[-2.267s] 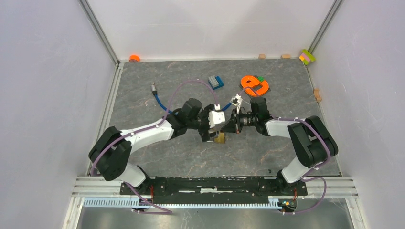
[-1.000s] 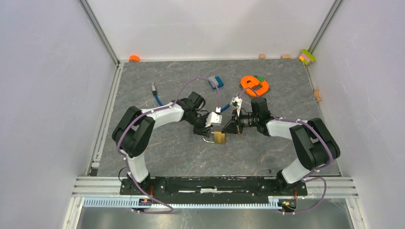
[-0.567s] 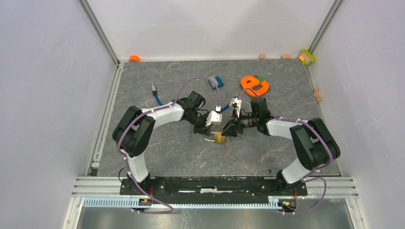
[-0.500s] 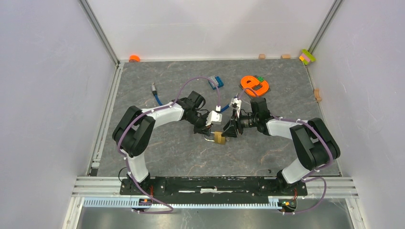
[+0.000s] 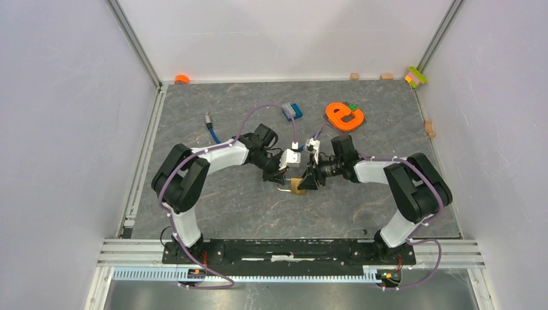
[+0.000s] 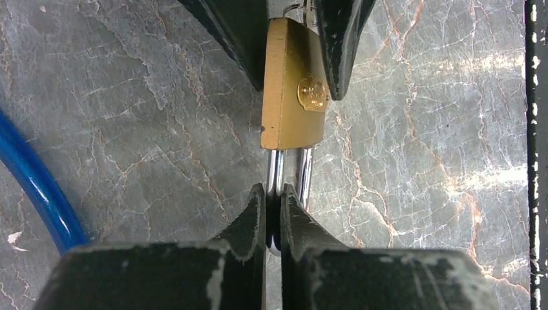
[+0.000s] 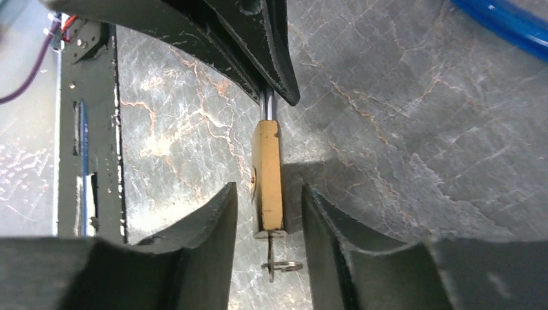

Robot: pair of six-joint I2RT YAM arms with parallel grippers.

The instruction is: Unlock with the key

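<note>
The small brass padlock (image 5: 297, 186) sits near the ctr of the grey marble-look table (image 5: 213, 213), btwn the two arms. The left end effector (image 6: 273, 197) is closed tight on the padlock's silver shackle (image 6: 277, 169), pinching one leg w/ no gap left. The right end effector (image 7: 268, 194) meets the padlock from the opposite end, part open. Its two black fingers (image 7: 210, 226) flank the brass body. The right wrist view shows a slim gap each side, but in the left wrist view they look to touch, so contact can't be told for sure. A small silver key (image 7: 276, 261), w/ a wire ring, sticks out of the padlock's base btwn those fingers. Can't tell if the padlock rests on the table or hangs just above it. A blue cable (image 5: 215, 134) lies left of and beyond the padlock. A blue block (image 5: 293, 110) and an orange e-shaped piece (image 5: 344, 116) lie beyond the padlock, well apart from it.
</note>
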